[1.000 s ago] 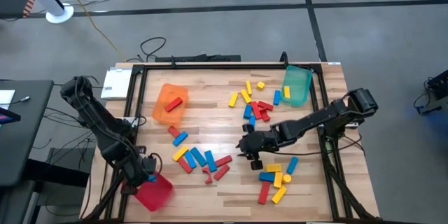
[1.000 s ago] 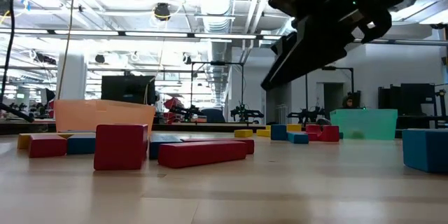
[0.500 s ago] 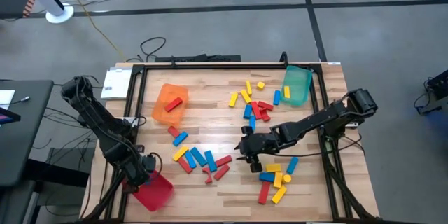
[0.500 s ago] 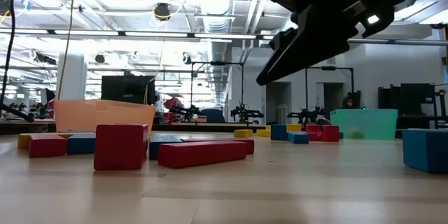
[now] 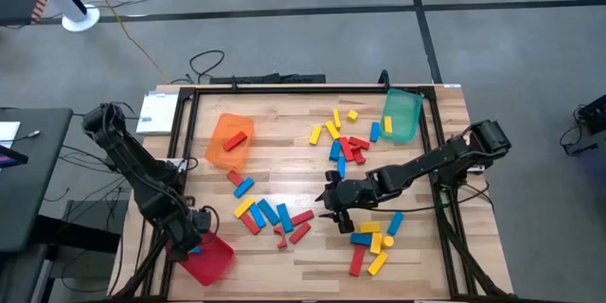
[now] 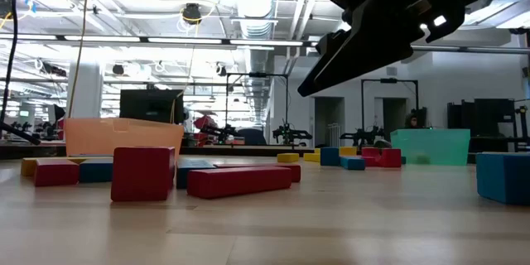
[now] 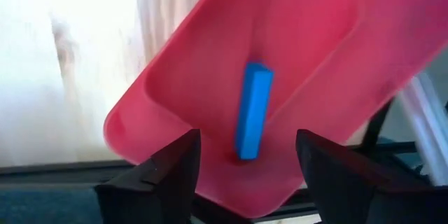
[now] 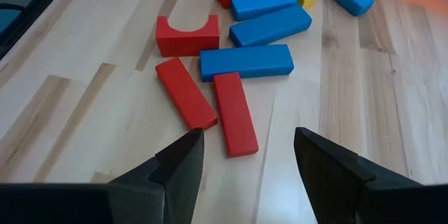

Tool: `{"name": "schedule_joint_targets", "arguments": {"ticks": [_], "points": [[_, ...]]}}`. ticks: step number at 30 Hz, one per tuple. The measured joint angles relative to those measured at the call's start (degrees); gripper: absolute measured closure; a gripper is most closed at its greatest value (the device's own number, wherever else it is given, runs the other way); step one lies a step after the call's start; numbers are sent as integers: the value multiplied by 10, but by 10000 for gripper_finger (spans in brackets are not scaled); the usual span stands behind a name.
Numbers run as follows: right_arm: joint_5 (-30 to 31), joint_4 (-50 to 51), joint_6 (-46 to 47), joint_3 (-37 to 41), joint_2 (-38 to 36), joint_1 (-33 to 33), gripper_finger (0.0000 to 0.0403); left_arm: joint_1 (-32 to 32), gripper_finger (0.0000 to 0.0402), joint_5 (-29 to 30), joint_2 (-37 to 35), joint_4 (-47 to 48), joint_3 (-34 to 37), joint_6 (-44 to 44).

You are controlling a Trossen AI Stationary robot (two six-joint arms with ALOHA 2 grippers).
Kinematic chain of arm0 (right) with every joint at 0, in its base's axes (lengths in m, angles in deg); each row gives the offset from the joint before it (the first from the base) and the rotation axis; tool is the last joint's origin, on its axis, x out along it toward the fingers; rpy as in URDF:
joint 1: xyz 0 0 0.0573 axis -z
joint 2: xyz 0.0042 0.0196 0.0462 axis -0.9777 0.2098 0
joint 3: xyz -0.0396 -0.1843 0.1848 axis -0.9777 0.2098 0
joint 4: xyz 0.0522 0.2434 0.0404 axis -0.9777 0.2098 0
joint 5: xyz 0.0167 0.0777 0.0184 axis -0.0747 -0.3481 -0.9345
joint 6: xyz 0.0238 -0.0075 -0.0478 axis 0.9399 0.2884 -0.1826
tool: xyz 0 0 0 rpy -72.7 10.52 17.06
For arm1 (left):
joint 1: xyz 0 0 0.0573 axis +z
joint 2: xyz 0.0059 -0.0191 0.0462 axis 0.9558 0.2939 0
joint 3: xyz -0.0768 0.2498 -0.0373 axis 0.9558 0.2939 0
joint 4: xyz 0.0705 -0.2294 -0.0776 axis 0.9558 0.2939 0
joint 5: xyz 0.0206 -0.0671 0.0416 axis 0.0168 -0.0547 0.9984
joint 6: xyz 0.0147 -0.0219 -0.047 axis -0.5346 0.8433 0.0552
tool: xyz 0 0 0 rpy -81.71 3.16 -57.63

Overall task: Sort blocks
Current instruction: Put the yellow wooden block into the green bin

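Red, blue and yellow blocks lie flat on the wooden table in three loose groups: near the middle left point(image 5: 270, 216), at the far middle point(image 5: 346, 139) and near the right point(image 5: 374, 241). My left gripper point(image 5: 194, 239) hangs open over the red tray point(image 5: 216, 263) at the table's near left corner. A blue block point(image 7: 253, 108) lies in that tray point(image 7: 308, 42), beyond the fingertips point(image 7: 246, 175). My right gripper point(image 5: 329, 206) stands open above bare wood between the groups. Red and blue bars point(image 8: 234, 112) lie just ahead of its fingers point(image 8: 248, 175).
An orange tray point(image 5: 230, 140) with a red block in it stands at the far left. A green tray point(image 5: 401, 114) stands at the far right corner. A black frame point(image 5: 189, 133) runs round the table. In the low view my right gripper point(image 6: 348, 50) hangs at the upper right.
In the low view the visible finger of my right gripper has swung a little outward, and its tip has moved up a little. Both arms have stayed where they were, and no block on the table has moved.
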Motion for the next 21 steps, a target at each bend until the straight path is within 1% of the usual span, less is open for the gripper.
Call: {"name": "schedule_joint_targets", "arguments": {"ticks": [3,7,11,17,21], "points": [[0,-9,-1,0,0,-1,163,5,172,22,0,1,-19,-10],[-18,-18,-4,0,0,-1,163,13,172,67,0,1,-47,-49],[-23,-25,-4,0,10,-1,163,25,172,129,0,1,-69,-109],[-26,-38,-13,1,54,3,163,54,173,241,0,0,-80,-215],[-26,-38,-17,0,56,9,163,80,173,286,0,-1,-80,-267]]}}
